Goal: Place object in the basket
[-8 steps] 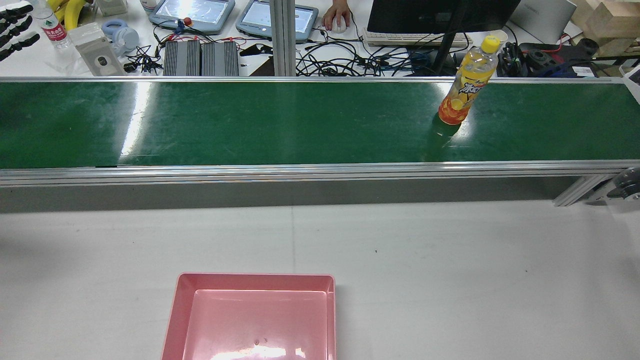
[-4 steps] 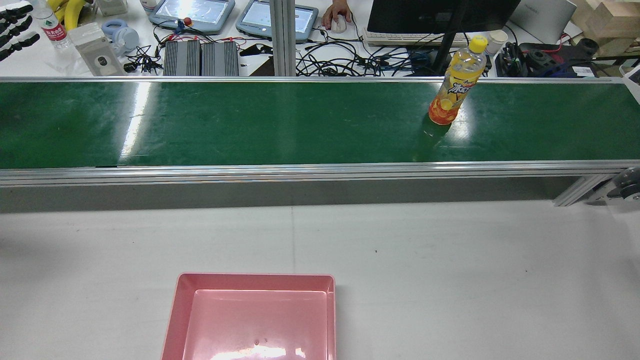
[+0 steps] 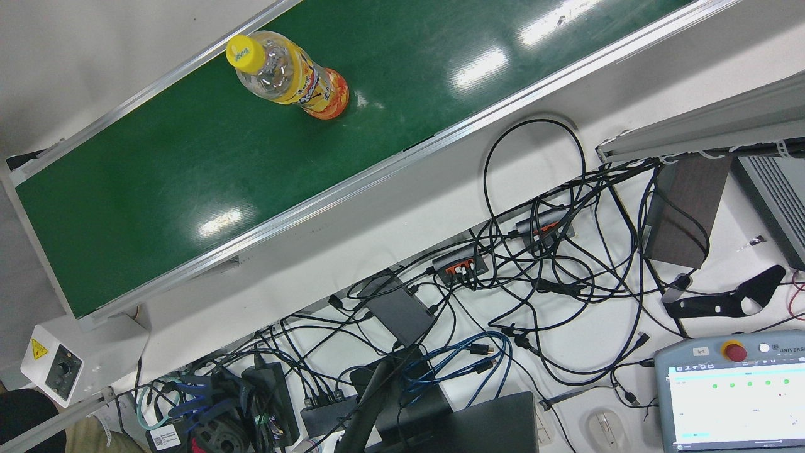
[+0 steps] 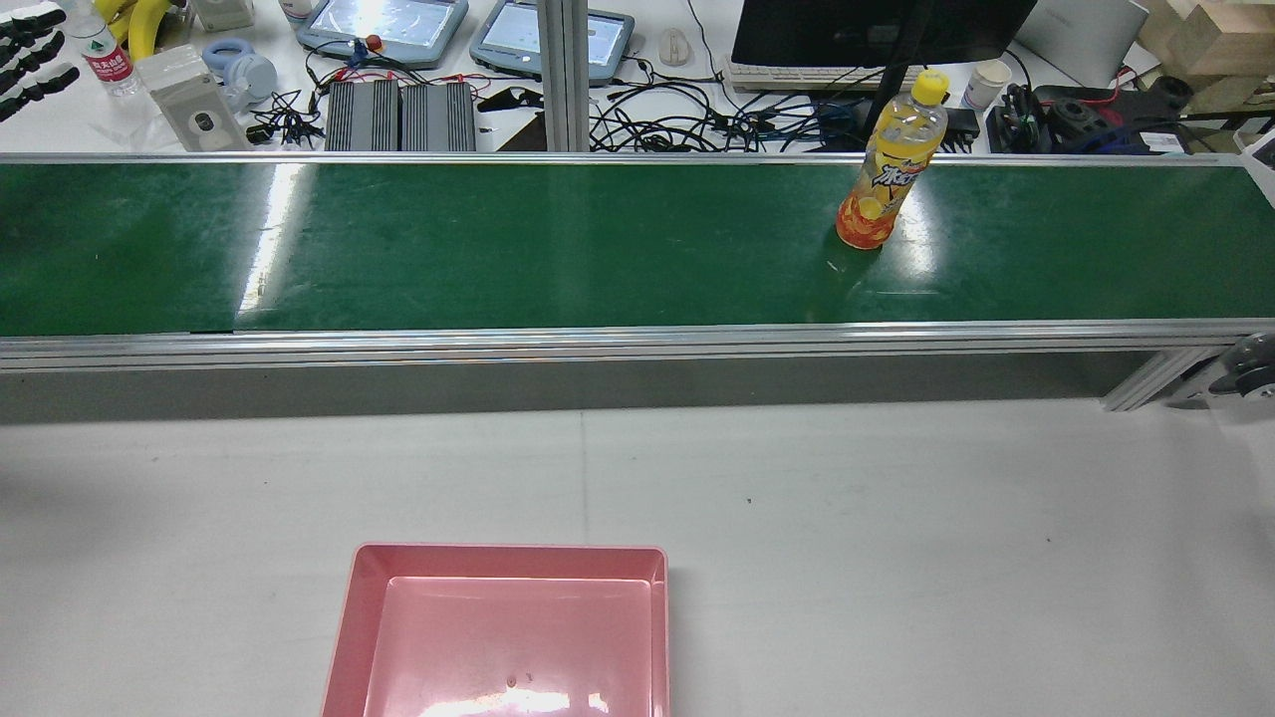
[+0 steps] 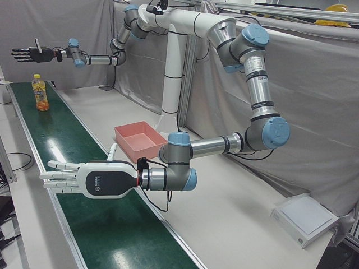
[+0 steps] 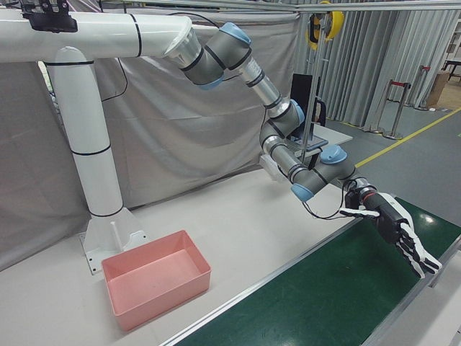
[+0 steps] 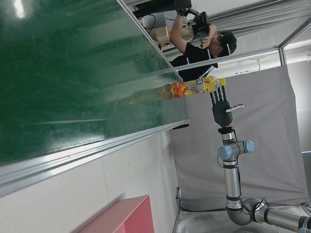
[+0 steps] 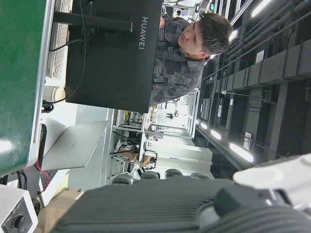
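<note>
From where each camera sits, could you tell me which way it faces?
Front view: overhead, down on the belt and the bottle; no arm.
Rear view: high behind, over the basket to the belt; left hand fingertips.
Left-front view: belt end, along it; both arms, right hand open.
Right-front view: front corner, facing the basket; left hand open.
Left hand view: sideways, along belt to bottle and right hand.
Right hand view: sideways, toward a monitor and person; own dark casing.
Shared: front and rear both show the bottle upright.

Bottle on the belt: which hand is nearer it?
Right. The right hand hovers above, just beyond the bottle; the left hand hangs far along the belt.
</note>
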